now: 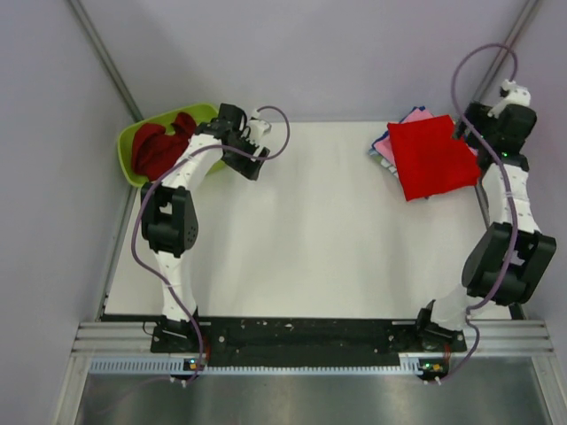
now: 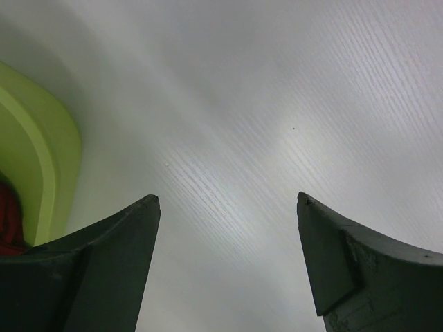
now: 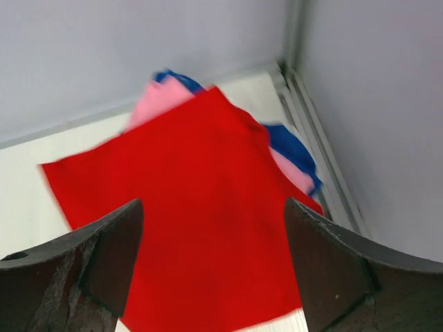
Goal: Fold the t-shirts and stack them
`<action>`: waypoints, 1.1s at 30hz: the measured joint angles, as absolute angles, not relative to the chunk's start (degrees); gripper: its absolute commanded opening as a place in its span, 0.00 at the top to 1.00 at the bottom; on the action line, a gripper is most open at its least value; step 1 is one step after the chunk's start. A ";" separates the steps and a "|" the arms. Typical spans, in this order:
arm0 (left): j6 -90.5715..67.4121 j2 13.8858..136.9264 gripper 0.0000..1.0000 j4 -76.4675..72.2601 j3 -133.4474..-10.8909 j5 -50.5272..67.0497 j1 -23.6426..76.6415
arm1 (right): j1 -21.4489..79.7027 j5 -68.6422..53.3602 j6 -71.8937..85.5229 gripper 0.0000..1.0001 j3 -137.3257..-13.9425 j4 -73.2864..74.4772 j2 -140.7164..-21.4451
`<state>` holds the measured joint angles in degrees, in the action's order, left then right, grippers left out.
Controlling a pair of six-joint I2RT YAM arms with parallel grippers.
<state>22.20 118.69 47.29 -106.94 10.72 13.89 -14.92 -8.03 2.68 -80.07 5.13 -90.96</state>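
Stack: bright red t-shirt (image 1: 432, 159) — folded flat, soft, roughly square — lies on top of the pink t-shirt (image 3: 159, 100) and blue t-shirt (image 3: 291, 149), far right on the white table (image 1: 310, 230).
Tub: lime-green plastic tub (image 1: 125, 152), rounded, holds the crumpled darker red t-shirt (image 1: 159, 150).
Left gripper (image 2: 228, 202): fingers apart, empty, over bare table beside the tub.
Right gripper (image 3: 214, 204): fingers apart — above the stack, gripping nothing.

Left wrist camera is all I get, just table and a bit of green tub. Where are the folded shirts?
Observer: Piled at the far right corner of the table, with a red shirt on top.
Operator: What's under it?
Observer: A pink shirt and a blue shirt peek out beneath.
Operator: Is the right claw holding the red one?
Observer: No, the right claw is open and grips nothing.
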 measured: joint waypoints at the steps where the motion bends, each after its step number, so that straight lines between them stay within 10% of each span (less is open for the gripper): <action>1: 22.20 118.67 0.16 47.27 -106.94 10.90 13.89 | -17.89 -8.51 5.58 0.20 -78.26 4.89 -90.87; 21: 22.65 118.69 0.16 47.16 -105.27 11.09 13.89 | -31.79 -18.59 29.80 0.41 -70.08 -0.71 -103.20; 27: 23.05 118.69 0.16 47.00 -105.27 11.05 13.89 | -31.79 -19.92 35.35 0.91 -71.79 -0.47 -106.63; 30: 23.24 118.69 0.16 46.85 -105.27 11.07 13.89 | -31.73 -18.41 38.04 0.90 -71.66 -0.34 -106.89; 33: 23.51 118.93 0.16 46.74 -105.27 11.09 13.89 | -31.51 -15.35 41.39 0.59 -70.28 -1.58 -106.43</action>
<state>23.51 118.93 46.74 -105.27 11.09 13.89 -31.51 -15.35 41.39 -70.28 -1.58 -106.43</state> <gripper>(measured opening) 0.838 0.153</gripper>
